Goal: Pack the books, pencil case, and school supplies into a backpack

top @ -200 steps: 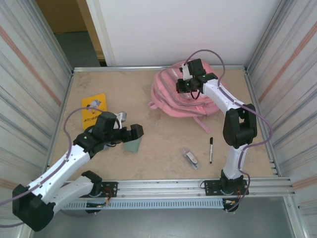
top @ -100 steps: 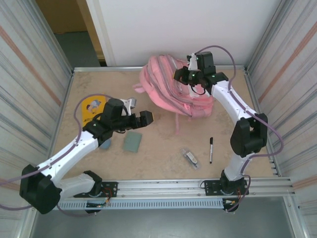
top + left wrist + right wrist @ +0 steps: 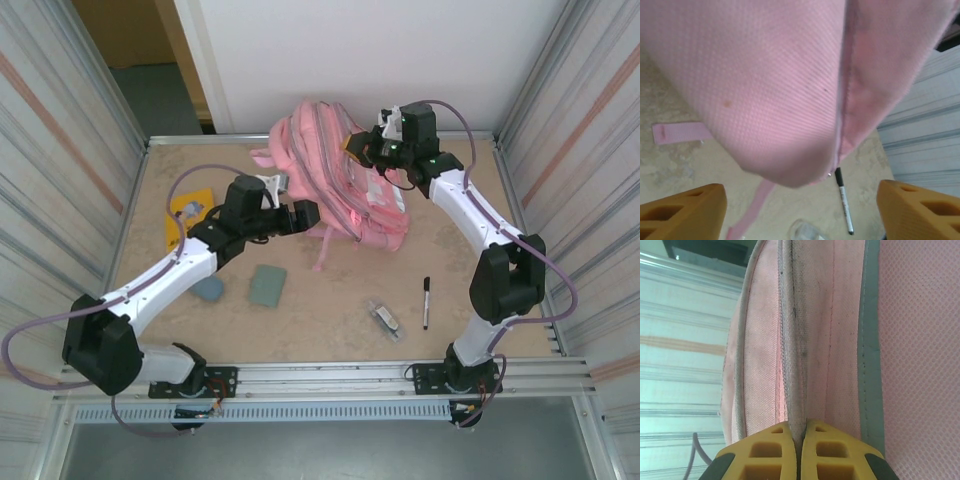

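Observation:
The pink backpack (image 3: 335, 170) stands lifted at the back centre of the table, its bottom hanging over the board in the left wrist view (image 3: 770, 90). My right gripper (image 3: 362, 148) is shut on a fold of the backpack's edge (image 3: 799, 390). My left gripper (image 3: 305, 215) is open just left of the backpack, nothing between its fingers (image 3: 685, 210). The orange-yellow book (image 3: 185, 215) lies at the left, partly under the left arm. The sage-green book (image 3: 267, 285) and blue-grey pencil case (image 3: 208, 289) lie near the middle. The black pen (image 3: 426, 303) (image 3: 844, 200) and clear-grey item (image 3: 385, 318) lie front right.
A loose pink strap (image 3: 325, 250) (image 3: 682, 132) trails from the backpack onto the table. Ribbed metal walls (image 3: 590, 150) close in both sides, and a rail (image 3: 330, 375) runs along the near edge.
The right gripper has raised the backpack from lying flat to standing and pulled it left. The left arm has swung up and right toward the backpack, uncovering the pencil case and green book.

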